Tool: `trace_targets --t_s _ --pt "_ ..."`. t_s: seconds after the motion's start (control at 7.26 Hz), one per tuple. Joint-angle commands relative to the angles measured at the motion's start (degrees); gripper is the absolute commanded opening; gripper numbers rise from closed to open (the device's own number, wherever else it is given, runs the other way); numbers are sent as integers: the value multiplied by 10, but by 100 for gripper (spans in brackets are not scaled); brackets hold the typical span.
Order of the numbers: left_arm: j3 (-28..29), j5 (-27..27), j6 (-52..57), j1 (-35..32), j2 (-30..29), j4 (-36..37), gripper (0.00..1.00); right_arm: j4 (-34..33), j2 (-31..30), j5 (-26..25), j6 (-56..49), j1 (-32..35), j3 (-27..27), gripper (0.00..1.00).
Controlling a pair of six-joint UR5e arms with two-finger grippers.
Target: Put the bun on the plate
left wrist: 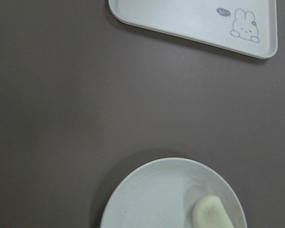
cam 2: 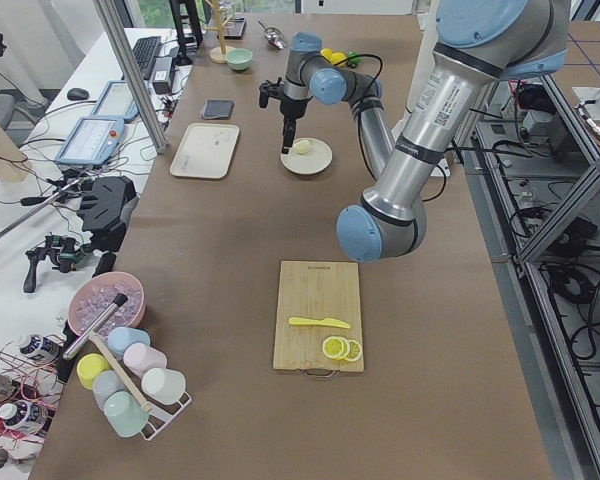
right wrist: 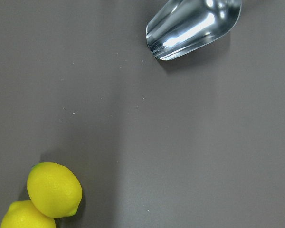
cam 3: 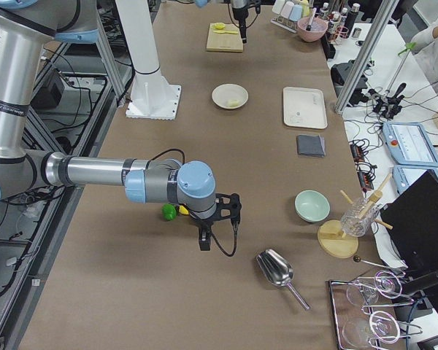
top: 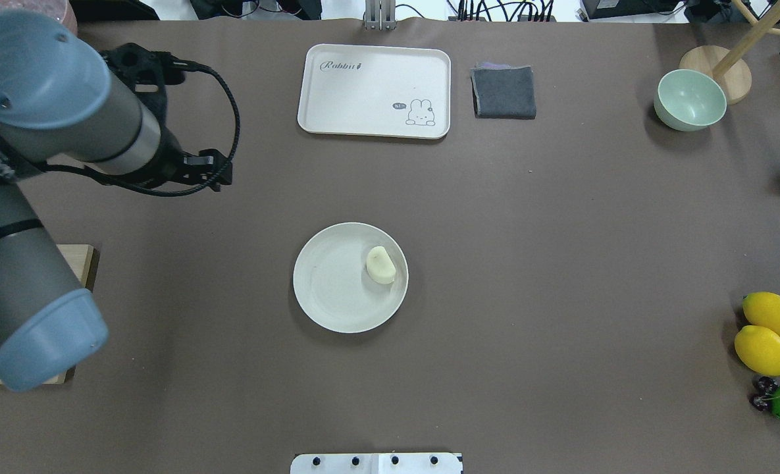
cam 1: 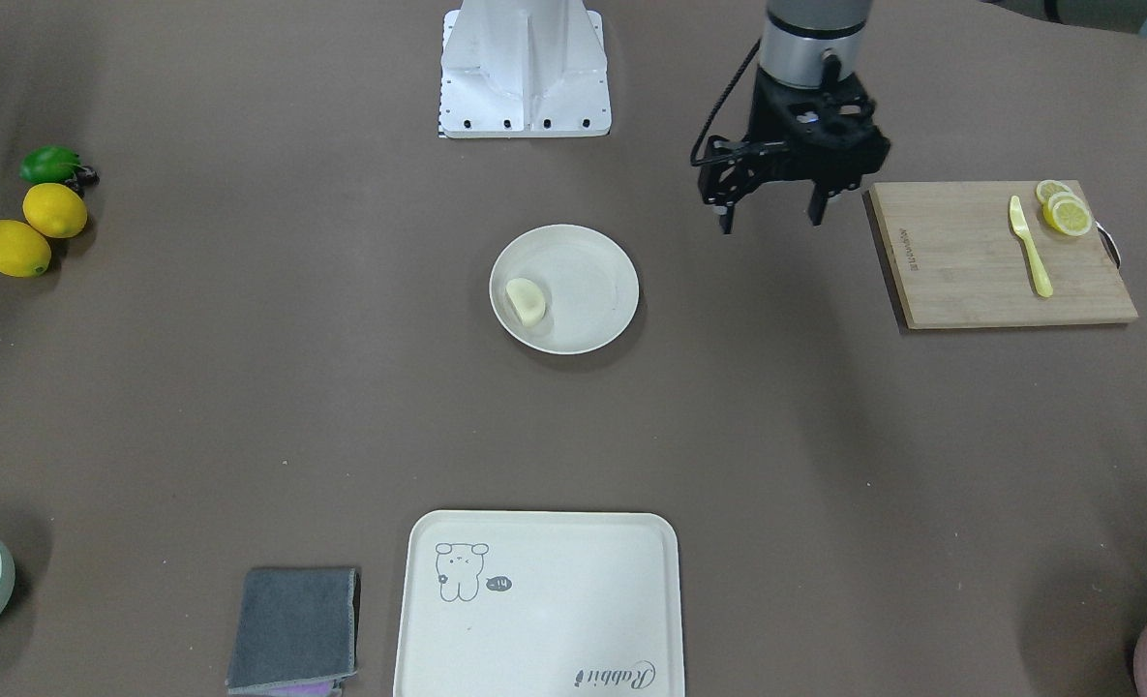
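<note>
The bun (cam 1: 526, 301), a small pale rounded lump, lies inside the round cream plate (cam 1: 602, 254), off-centre toward the robot's right. The overhead view shows the same bun (top: 381, 265) on the plate (top: 327, 289), and the left wrist view catches the bun (left wrist: 213, 214) and plate (left wrist: 152, 194) at its lower edge. My left gripper (cam 1: 771, 221) hangs open and empty above the table, between the plate and the cutting board, well apart from the bun. My right gripper (cam 3: 204, 237) shows only in the exterior right view, near the lemons; I cannot tell whether it is open or shut.
A rectangular tray (cam 1: 537, 600) with a drawing and a folded grey cloth (cam 1: 294, 629) lie at the far side. A wooden cutting board (cam 1: 970, 281) carries a yellow knife and lemon slices. Whole lemons (cam 1: 31, 227), a green bowl (top: 690, 100) and a metal scoop (right wrist: 194, 26) lie on the robot's right.
</note>
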Motion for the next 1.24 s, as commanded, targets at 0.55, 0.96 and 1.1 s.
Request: trace_targets --t_s 0.55,0.96,1.1 --pt "126 -219 619 -409 245 -45 98 -1 -9 7 3 2 -25 100" --pt "189 -224 644 -442 406 -300 98 -1 -9 7 3 2 -27 100" --pt "224 -224 644 -449 431 -368 98 -1 -9 7 3 2 -27 100"
